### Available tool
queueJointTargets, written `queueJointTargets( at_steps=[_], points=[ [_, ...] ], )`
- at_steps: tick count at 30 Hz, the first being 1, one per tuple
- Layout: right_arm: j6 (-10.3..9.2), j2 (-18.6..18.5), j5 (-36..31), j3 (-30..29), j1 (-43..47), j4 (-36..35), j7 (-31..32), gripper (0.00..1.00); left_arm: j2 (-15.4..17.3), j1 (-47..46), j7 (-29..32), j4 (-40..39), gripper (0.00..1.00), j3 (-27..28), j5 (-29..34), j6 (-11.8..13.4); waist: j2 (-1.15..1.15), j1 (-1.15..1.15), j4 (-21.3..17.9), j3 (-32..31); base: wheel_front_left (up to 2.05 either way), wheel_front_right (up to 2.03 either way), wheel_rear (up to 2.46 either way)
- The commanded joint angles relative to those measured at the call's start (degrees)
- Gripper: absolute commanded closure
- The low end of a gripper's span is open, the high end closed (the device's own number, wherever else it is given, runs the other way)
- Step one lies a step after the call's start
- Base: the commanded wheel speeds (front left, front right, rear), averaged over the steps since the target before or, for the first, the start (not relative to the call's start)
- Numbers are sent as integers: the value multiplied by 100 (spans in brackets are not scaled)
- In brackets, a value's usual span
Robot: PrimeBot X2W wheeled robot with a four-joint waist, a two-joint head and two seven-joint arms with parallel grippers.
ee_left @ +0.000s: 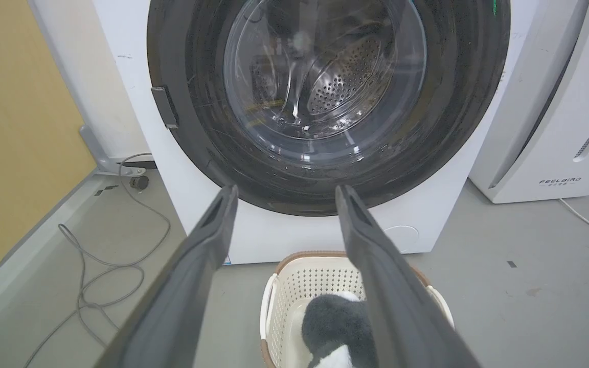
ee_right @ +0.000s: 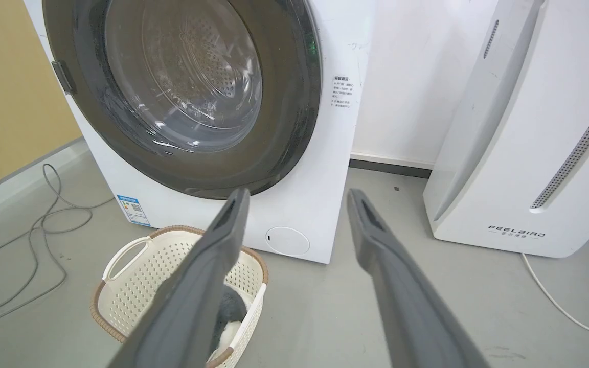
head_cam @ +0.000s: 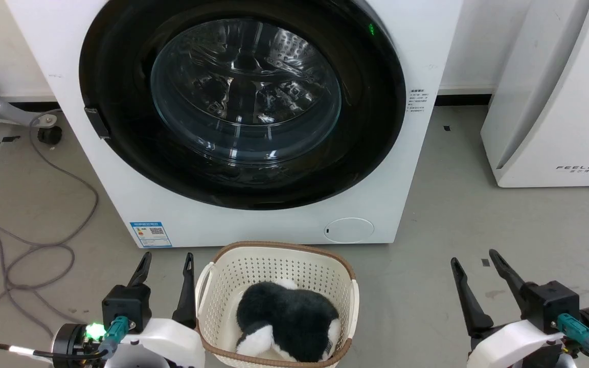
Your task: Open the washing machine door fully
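The left claw (head_cam: 167,255) and the right claw (head_cam: 473,256) are held low before the washing machine (head_cam: 253,227), fingers pointed toward it. Each pair is spread apart with nothing between. The washing machine door (head_cam: 243,102) is seen as a round, glossy black ring around a clear domed glass centre, lying flush against the machine's smooth white front. A perforated steel drum (ee_left: 345,87) is visible through the glass. A small dark tab (head_cam: 97,122) is set at the door's left edge. The door is found beyond and above both claws, well apart from them. Just in front of the machine, a cream perforated plastic basket (head_cam: 274,266) is placed on the grey floor (head_cam: 437,214), with a black-and-white plush toy (head_cam: 284,314) inside.
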Motion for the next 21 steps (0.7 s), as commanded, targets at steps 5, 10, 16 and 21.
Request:
queueJointTargets(
  at_steps=[5,10,16,21],
  points=[
    [0,0,109,-15,108,14,-88,100,20,-32,-97,67,0,-47,-81,-27,0,0,-6,-2,0,0,0],
    [1,1,192,-22,146,17,-123,100,38,-50,-156,104,0,-89,-113,-20,0,0,0,-4,0,0,0],
    [1,1,410,-55,155,61,-193,100,74,-64,-211,144,0,-150,-135,-3,0,0,10,-11,0,0,0],
    [1,1,835,-87,103,189,-279,100,101,-70,-259,171,0,-187,-177,10,0,0,14,-10,0,0,0]
  ],
)
